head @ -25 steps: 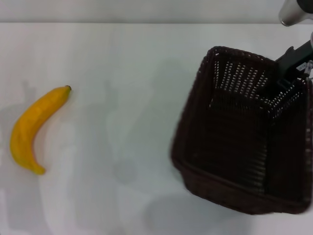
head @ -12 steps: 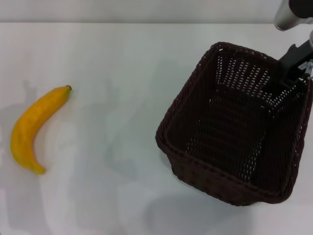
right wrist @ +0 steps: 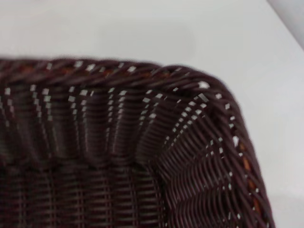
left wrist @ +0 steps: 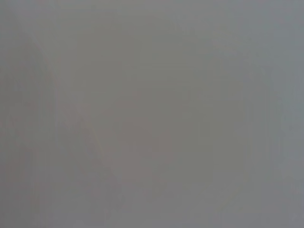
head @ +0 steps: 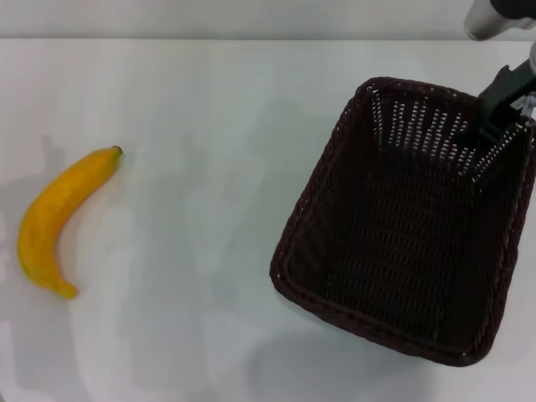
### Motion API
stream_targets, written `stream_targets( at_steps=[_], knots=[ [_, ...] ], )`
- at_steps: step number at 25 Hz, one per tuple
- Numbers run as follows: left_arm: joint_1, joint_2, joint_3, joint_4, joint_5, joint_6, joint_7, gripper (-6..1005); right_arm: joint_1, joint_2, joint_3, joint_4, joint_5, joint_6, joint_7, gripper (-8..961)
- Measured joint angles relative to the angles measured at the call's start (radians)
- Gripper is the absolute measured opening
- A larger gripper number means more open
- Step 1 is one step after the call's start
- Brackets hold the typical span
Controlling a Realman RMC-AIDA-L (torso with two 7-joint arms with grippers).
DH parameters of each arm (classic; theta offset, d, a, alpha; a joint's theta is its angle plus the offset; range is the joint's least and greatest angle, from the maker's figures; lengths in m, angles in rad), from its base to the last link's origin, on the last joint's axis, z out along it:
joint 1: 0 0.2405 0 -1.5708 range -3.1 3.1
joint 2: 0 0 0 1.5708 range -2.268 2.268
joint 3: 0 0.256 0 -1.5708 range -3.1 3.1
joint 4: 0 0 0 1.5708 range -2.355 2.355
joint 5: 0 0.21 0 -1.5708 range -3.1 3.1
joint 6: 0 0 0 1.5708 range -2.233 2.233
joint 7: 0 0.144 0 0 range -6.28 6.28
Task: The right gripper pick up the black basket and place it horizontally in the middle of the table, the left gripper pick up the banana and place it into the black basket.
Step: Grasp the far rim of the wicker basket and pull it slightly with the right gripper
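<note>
Woven wicker basket (head: 402, 251) (glossy table (head: 209, 100))

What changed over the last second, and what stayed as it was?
The basket, slightly tipped a second ago, has levelled out and its inside still faces up, and its near end has swung a little leftward. The right gripper has stayed at the basket's far right corner. The banana has not moved on the table. The left gripper is not in view.

A test bench: plain white table (head: 209, 100) with a banana and a basket.
</note>
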Motion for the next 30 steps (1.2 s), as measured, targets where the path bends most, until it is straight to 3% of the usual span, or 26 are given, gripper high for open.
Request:
stream_targets(
  at_steps=[13, 23, 30],
  knots=[
    [-0.006, 0.003, -0.006, -0.025, 0.002, 0.0, -0.048, 889, -0.027, 0.004, 0.015, -0.106, -0.011, -0.061, 0.259, 286],
    [-0.006, 0.006, -0.006, -0.038, 0.009, -0.001, -0.101, 890, -0.041, 0.004, 0.121, -0.202, -0.014, -0.151, 0.45, 233],
    [-0.001, 0.007, -0.012, -0.041, 0.027, 0.002, -0.114, 889, -0.118, 0.019, 0.165, -0.342, -0.005, -0.206, 0.577, 173]
  ],
)
